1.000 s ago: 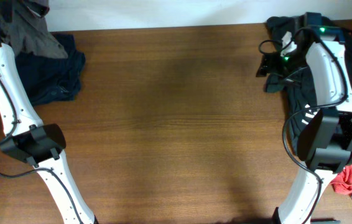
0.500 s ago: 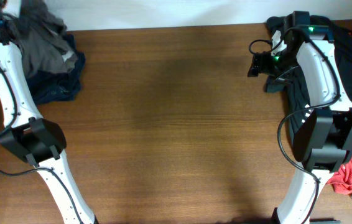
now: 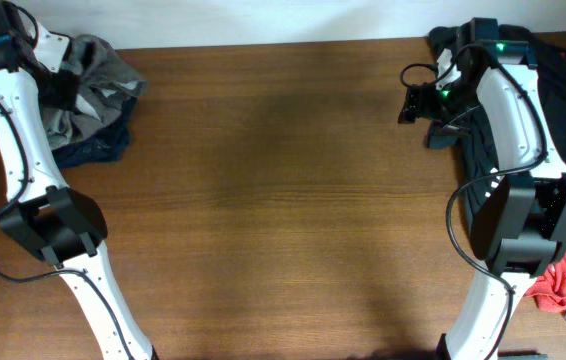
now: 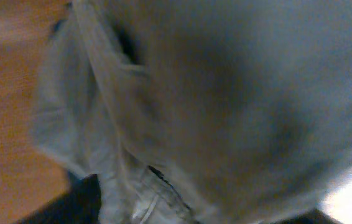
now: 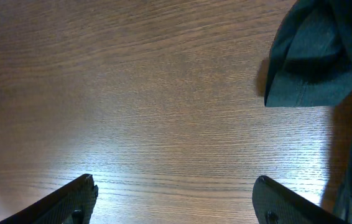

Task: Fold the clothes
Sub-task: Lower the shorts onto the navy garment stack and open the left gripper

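The clothes, grey-olive shorts (image 3: 98, 72), lie crumpled at the far left corner of the table, on top of a dark blue garment (image 3: 93, 148). My left gripper (image 3: 60, 88) is at their left edge, against the cloth. The left wrist view is blurred and filled with the grey shorts (image 4: 226, 106); its fingers show there, blurred, at the bottom edge, and they are open. My right gripper (image 5: 175, 180) stands open over bare wood at the far right, holding nothing.
A pile of dark clothes (image 3: 563, 90) lies at the far right under the right arm; one dark teal edge (image 5: 313, 56) shows beside the right gripper. A red cloth (image 3: 563, 285) lies at the right edge. The brown wooden table (image 3: 283, 200) spans the middle.
The grey shorts have gone from bunched high at the far left corner to spread lower and rightward over the blue garment. The right gripper shifted slightly left earlier, then stayed put.
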Controlling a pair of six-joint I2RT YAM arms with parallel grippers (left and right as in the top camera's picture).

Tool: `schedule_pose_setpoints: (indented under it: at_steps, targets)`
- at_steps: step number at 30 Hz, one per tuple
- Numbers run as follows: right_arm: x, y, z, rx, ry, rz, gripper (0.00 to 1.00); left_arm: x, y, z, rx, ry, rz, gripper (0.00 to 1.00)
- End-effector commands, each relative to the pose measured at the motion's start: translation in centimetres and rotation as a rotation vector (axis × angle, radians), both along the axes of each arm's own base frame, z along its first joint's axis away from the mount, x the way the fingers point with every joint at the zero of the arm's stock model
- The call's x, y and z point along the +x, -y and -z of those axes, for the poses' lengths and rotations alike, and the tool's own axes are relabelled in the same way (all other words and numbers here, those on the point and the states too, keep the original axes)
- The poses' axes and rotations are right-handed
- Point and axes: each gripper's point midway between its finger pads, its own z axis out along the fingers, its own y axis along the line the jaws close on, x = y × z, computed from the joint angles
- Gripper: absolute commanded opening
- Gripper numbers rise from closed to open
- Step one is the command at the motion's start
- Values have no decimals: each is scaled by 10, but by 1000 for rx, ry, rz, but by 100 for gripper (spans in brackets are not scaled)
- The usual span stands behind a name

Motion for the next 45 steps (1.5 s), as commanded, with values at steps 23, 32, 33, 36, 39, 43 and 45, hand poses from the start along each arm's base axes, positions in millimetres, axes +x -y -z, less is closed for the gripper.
schedule_pose_setpoints:
  at_steps: [23,32,33,36,39,43,45]
  targets:
    - [-1,-9,2,50,-4,-16,84,31,76,105,-253,-64,251,36]
    - [-1,-9,2,50,-4,-16,84,49,109,110,-262,-31,299,37]
    - [-1,-9,2,50,-4,-16,84,52,114,97,-263,-7,288,38]
    - [-1,-9,2,50,-3,-16,84,59,121,55,-252,69,278,38]
    - [-1,-9,2,49,-4,-17,84,61,118,3,-252,163,216,48]
    - [-1,-9,2,49,-3,-17,84,55,93,-47,-268,262,92,48]
    - [-1,-9,2,49,-3,-17,84,49,67,-55,-284,279,-29,48]
